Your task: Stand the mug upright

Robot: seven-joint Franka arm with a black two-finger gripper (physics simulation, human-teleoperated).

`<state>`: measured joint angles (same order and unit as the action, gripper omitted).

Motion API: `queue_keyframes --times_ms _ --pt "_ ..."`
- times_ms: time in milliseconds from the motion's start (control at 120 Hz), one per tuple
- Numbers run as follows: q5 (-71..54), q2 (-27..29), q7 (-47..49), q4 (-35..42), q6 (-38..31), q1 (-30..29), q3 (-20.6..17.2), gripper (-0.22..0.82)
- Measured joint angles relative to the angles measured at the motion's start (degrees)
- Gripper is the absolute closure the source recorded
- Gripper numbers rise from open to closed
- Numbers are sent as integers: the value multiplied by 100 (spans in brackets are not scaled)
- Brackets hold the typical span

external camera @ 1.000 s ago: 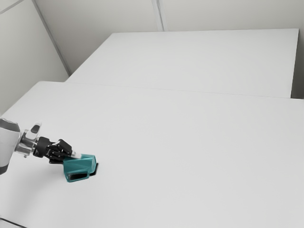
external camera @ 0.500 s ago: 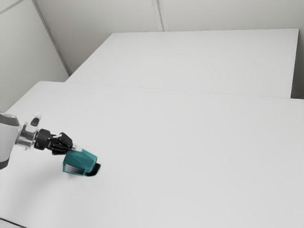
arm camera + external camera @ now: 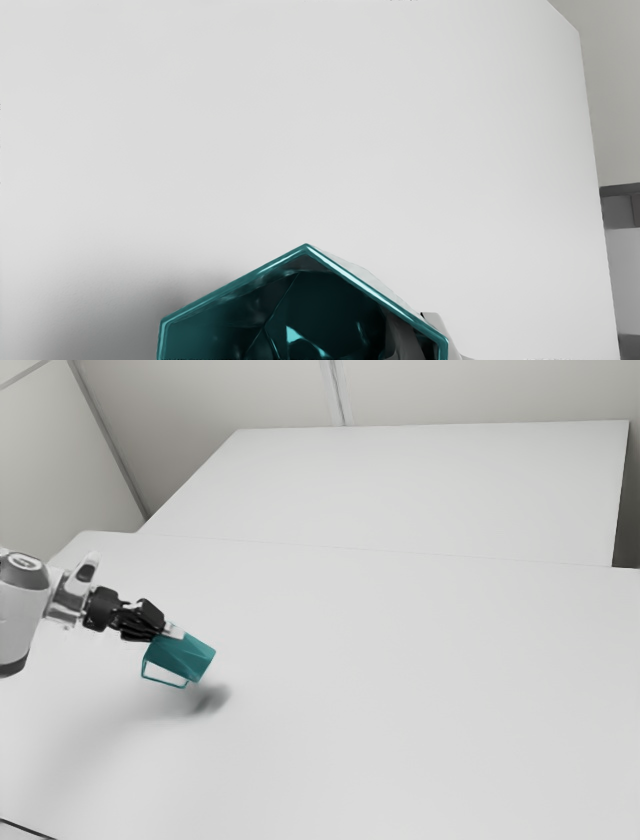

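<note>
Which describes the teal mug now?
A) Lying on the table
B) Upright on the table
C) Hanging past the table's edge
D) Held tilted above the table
D: in the exterior view the mug slants from the gripper, and its shadow falls on the table, separated from the mug.

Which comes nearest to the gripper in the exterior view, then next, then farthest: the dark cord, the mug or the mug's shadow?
1. Mug: right at the gripper, tilted and off the table.
2. Shadow: on the table, below the mug.
3. Dark cord: in the exterior view's lower left corner.
</note>
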<state>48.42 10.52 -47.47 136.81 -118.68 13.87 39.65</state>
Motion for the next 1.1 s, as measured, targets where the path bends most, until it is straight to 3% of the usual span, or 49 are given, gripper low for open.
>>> queue_keyframes --times_ms 200,458,683,875,1100 --pt "-1230 -211 661 -807 -76 21 -476 79" --pt "-2782 -910 1577 -1696 -135 305 -1008 79" --pt "-3959 -1360 2318 -1882 -440 591 -1286 79" --pt "-4762 -1673 2869 -1930 -926 368 -1428 79" --pt "-5427 -1733 3444 -2050 -1228 456 -1656 79"
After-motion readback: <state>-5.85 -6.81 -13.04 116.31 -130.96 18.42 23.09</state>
